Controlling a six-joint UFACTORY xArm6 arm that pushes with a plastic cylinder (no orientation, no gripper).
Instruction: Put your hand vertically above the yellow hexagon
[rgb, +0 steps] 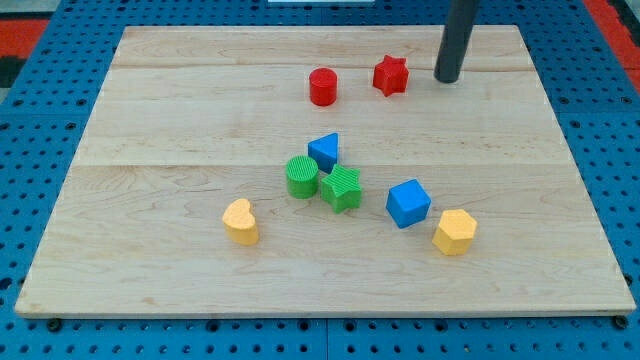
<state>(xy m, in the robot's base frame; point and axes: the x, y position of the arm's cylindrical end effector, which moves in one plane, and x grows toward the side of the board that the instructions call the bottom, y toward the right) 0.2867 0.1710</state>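
Rod-ended, jawless end effector, top cropped; my tip (447, 79) beside red star (390, 75), well apart from yellow hexagon (454, 231)

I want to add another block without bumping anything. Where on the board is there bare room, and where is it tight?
Bare: the wooden board's left side, left of the red cylinder, and the bottom strip below the yellow heart and yellow hexagon. Crowded: the middle, where the green cylinder, green star and blue triangle cluster.

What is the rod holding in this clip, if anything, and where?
Nothing. My tip moves bare near the view's top, right of the red star, touching no block, far from the yellow hexagon.
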